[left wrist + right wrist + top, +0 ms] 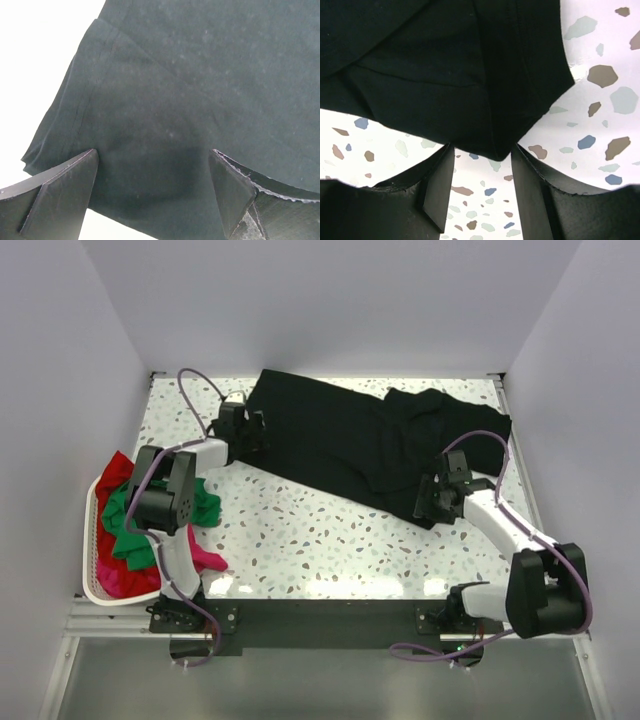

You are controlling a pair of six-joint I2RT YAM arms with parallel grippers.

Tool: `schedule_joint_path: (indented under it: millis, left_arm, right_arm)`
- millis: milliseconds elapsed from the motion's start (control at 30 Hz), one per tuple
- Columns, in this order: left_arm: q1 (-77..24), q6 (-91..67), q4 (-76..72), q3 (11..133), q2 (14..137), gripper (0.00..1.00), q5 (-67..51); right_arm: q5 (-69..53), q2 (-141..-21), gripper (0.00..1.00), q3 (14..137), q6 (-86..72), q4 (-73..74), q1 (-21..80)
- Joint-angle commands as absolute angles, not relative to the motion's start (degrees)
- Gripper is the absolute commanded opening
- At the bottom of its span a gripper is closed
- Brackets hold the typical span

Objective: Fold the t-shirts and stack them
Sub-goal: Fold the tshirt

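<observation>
Black t-shirt flat on table; left claw wide over edge.

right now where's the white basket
In the top view, the white basket sits at the table's left edge, just left of the left arm, holding green, red and magenta t-shirts.

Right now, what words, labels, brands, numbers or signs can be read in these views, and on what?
None: no text can be read in any view.
The black t-shirt, the white basket and the speckled table show no print, label or sign.
</observation>
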State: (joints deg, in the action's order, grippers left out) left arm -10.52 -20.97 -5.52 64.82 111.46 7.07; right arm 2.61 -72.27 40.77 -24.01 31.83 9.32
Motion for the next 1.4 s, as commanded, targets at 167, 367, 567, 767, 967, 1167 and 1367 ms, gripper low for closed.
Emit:
schedule_joint_path:
  millis: [167, 367, 567, 767, 967, 1167, 1367]
  left_arm:
    - [-9.84, -20.92, -5.8, 68.55, 112.41, 0.96, 7.91]
    - [-8.88, -20.83, -5.8, 69.26, 113.46, 0.97, 7.91]
    - [-7.82, -20.74, -6.24, 70.05, 115.48, 0.97, 6.42]
    - [-7.38, -20.74, -6.24, 70.58, 115.75, 0.97, 5.54]
    - [-6.59, -20.83, -6.15, 70.84, 115.93, 0.97, 4.31]
    - [-6.42, -20.74, -6.06, 70.49, 114.88, 0.97, 4.13]
    - [-6.94, -21.0, -7.38, 67.77, 108.57, 0.98, 4.65]
  right_arm:
    - [1.32, -76.28, 0.5, 41.05, -23.73, 29.0, 9.23]
    - [1.58, -76.73, 0.43, 41.22, -23.73, 29.27, 9.23]
    - [1.67, -77.08, 0.17, 41.48, -23.64, 29.62, 9.23]
    - [7.37, -77.87, 0.02, 43.77, -24.17, 33.48, 9.32]
    - [12.83, -78.83, 0.02, 45.62, -25.4, 37.35, 9.32]
    - [12.13, -79.54, 0.15, 46.23, -25.49, 37.71, 9.4]
    - [13.62, -75.42, 0.58, 49.91, -25.58, 41.57, 10.72]
